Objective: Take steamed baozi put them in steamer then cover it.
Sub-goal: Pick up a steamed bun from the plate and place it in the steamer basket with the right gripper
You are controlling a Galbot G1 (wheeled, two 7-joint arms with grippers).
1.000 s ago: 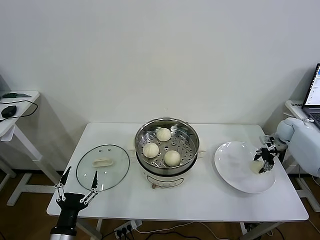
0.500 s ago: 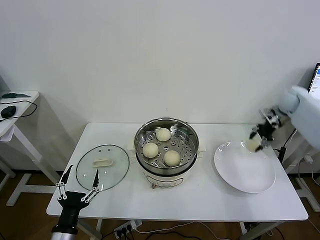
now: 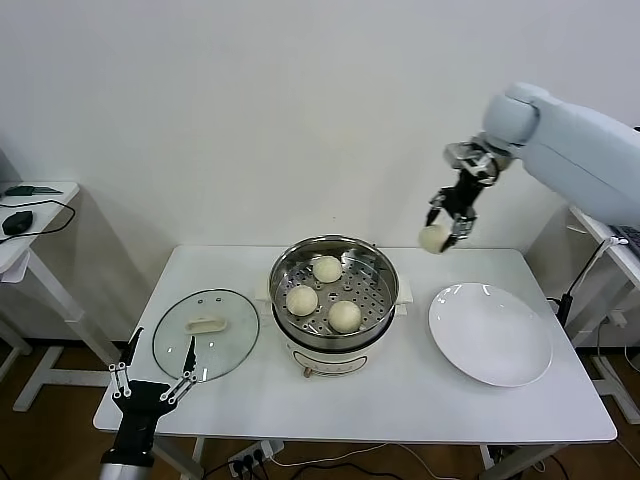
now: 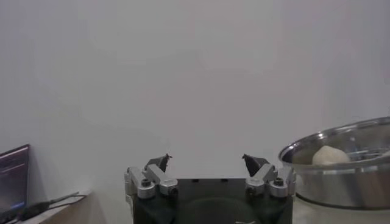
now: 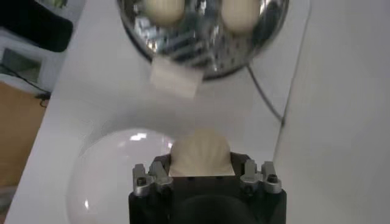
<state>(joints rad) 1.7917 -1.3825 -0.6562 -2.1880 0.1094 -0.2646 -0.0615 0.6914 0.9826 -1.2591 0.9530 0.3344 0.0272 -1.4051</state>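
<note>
You have four cream-white baozi (image 3: 327, 268): three sit in the shiny silver steamer (image 3: 380, 270), whose floor is dotted with small round holes, and one pale bun (image 3: 434, 238) is in the black-and-silver right gripper (image 3: 445, 226). Your steamer stands on a white base (image 3: 305, 361). The cover (image 3: 205, 334) is clear glass with a metal rim and a white handle (image 3: 207, 324). The plate (image 3: 490, 333) is plain glossy white, on a white table (image 3: 420, 400). Your left gripper (image 3: 154, 378) is black with silver links. The right arm (image 3: 565, 140) is pale blue-white.
</note>
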